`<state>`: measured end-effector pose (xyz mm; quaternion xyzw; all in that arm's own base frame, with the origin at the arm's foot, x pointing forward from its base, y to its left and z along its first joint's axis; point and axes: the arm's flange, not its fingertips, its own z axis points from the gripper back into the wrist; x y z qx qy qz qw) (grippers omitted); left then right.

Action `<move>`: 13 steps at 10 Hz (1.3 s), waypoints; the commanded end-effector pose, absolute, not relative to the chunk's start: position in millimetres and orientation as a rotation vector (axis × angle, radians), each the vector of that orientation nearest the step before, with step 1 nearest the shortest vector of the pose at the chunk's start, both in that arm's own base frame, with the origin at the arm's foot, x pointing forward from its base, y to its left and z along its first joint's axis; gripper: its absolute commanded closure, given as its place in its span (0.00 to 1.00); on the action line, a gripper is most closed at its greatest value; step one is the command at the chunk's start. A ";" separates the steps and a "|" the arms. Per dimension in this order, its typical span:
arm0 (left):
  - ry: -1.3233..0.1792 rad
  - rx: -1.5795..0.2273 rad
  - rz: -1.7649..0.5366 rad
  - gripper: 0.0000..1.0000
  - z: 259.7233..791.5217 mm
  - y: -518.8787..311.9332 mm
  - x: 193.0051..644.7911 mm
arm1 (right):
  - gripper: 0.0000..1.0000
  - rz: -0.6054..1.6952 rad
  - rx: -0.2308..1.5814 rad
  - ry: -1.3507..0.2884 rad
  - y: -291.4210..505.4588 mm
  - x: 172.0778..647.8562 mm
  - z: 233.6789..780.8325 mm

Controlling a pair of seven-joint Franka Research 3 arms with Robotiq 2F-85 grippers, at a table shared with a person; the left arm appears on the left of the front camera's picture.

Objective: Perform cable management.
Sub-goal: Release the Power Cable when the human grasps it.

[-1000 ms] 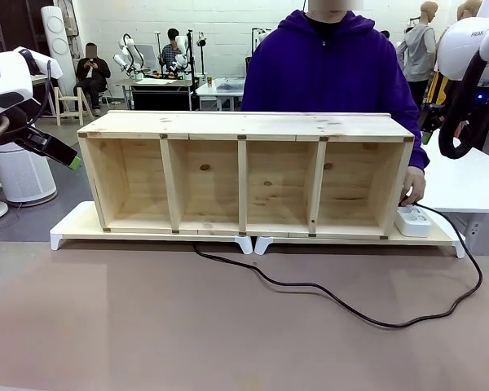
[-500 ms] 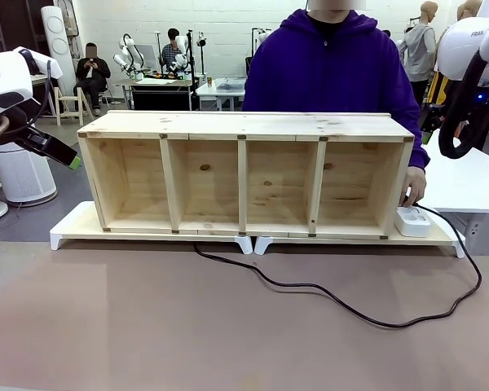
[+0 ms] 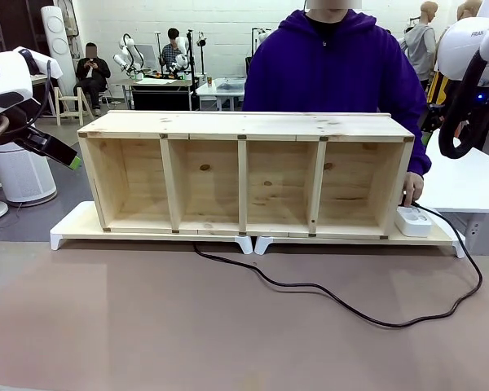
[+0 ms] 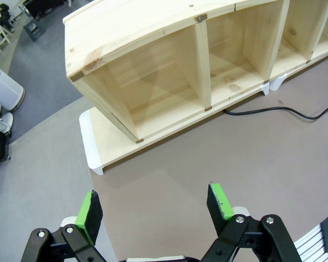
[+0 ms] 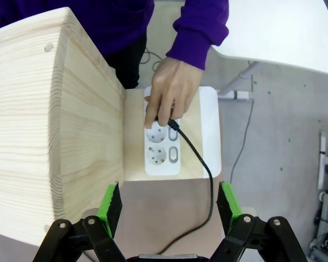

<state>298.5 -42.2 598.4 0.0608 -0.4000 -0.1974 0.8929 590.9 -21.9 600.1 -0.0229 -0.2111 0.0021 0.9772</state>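
Barely anything has shifted over the last second: both arms sit where they were, and the only change I can spot is the person's hand (image 3: 412,187) tucking slightly closer in behind the strip (image 3: 413,221) at the shelf's right end.

Going big to small. The shelf (image 3: 244,175), four open cubbies, stands on two white risers (image 3: 73,228) across the table (image 3: 147,326), with the person in a purple hoodie right behind it. Both arms hang back at the edges, well clear of everything.

The cable (image 3: 342,303) comes out from under the shelf near the middle, snakes loose across the table, loops wide to the right and climbs back up to the strip. From the right wrist camera the hand (image 5: 168,93) is pressing the plug (image 5: 173,123) into the strip's (image 5: 162,155) far socket, so the plugging-in looks like the person's job.

Left gripper (image 4: 156,210) has its fingers spread wide over bare table, nothing between them. Right gripper (image 5: 169,207) is likewise spread apart and empty, hovering above the strip with the cord (image 5: 199,164) running between its pads but well below them.

My read: the robot's waiting, the slack is all still lying loose, and tidying hasn't started.
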 end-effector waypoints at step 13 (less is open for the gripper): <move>-0.844 0.117 -0.403 0.00 598.5 -43.6 300.6 | 0.10 0.004 -0.046 -0.421 -22.0 590.8 599.2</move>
